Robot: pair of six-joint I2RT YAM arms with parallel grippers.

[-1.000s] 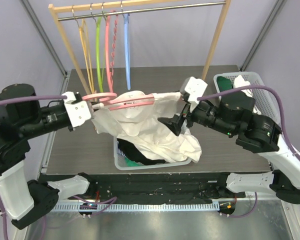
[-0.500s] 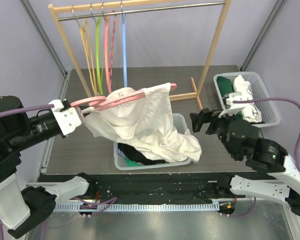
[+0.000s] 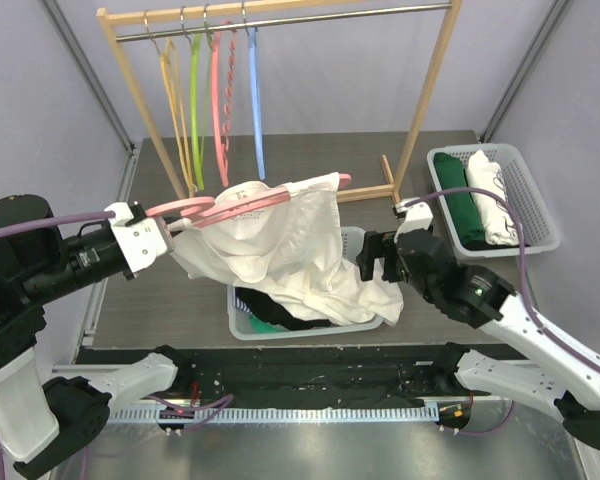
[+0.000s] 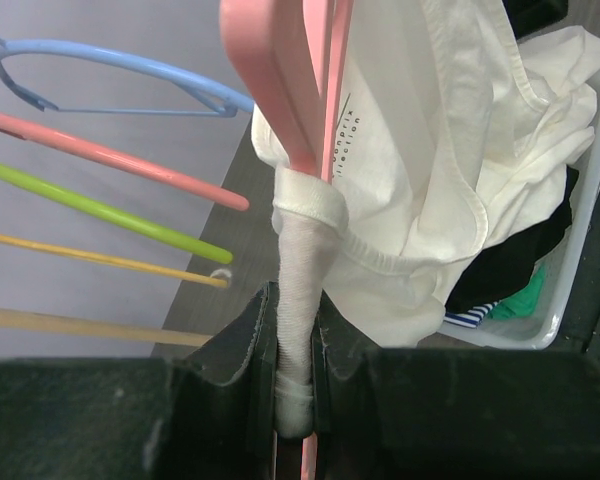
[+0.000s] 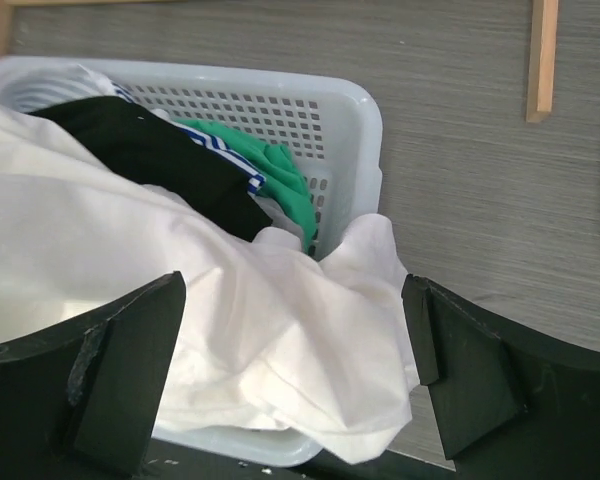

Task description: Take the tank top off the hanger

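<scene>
A white tank top [image 3: 280,240] drapes from a pink hanger [image 3: 242,206] held out level over a white basket [image 3: 242,325]. My left gripper [image 3: 158,238] is shut at the hanger's left end. In the left wrist view its jaws [image 4: 295,330] pinch the white strap [image 4: 302,250] together with the pink hanger [image 4: 298,90]. The right gripper [image 3: 373,262] stands open beside the cloth's lower right corner. In the right wrist view its fingers [image 5: 130,350] straddle a fold of the tank top [image 5: 280,340] just below them, jaws wide apart and holding nothing.
The basket [image 5: 365,110] holds black, green and striped clothes [image 5: 180,160]. A second basket [image 3: 540,205] with folded garments sits at the right. Behind stands a wooden rack [image 3: 425,100] with yellow, green, pink and blue hangers [image 3: 255,110].
The right arm left the hanger's right end, swung out to the right, then came back low beside the tank top's hem. The left gripper kept its hold and shifted slightly.
</scene>
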